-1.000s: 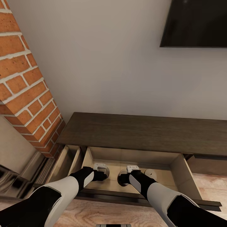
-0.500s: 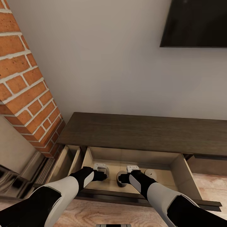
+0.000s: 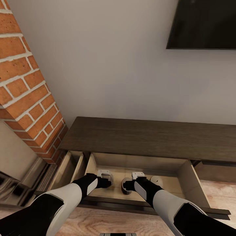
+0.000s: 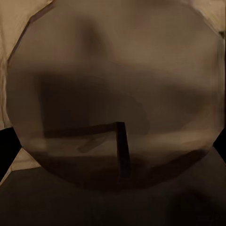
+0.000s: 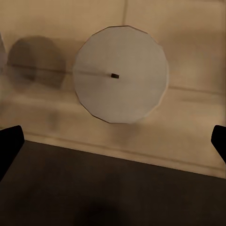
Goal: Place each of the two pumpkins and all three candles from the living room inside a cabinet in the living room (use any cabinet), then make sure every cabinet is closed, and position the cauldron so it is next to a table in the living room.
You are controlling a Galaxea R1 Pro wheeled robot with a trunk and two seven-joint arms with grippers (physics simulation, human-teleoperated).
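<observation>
Both my arms are down inside the open drawer [image 3: 137, 170] of the cabinet [image 3: 147, 136], so I'm mostly watching walls and edges here. In the head view the left gripper [image 3: 105, 177] sits over a candle [image 3: 109, 179] near the drawer's left wall, and the right gripper [image 3: 136, 178] is toward the middle, with another candle [image 3: 126, 186] right by it on its left side. A third candle [image 3: 156, 181] stands just to the right of that arm, on the pale drawer floor.

The left wrist camera is nearly touching its candle [image 4: 113, 94]; the round top with its dark wick takes up most of the view, so I can't tell if that gripper is clenched or released. On the right wrist camera a candle [image 5: 121, 74] stands on the beige floor out ahead, and the two dark fingertips [image 5: 9, 141] sit far apart at the picture's edges, so that gripper is released and gripping nothing.

Room-wise: the drawer's far right end is bare, its front rail [image 3: 131, 205] runs under both forearms, and a narrower drawer [image 3: 70, 165] is open beside it, next to the brick column [image 3: 26, 85]. A dark screen [image 3: 203, 23] hangs on the wall above.
</observation>
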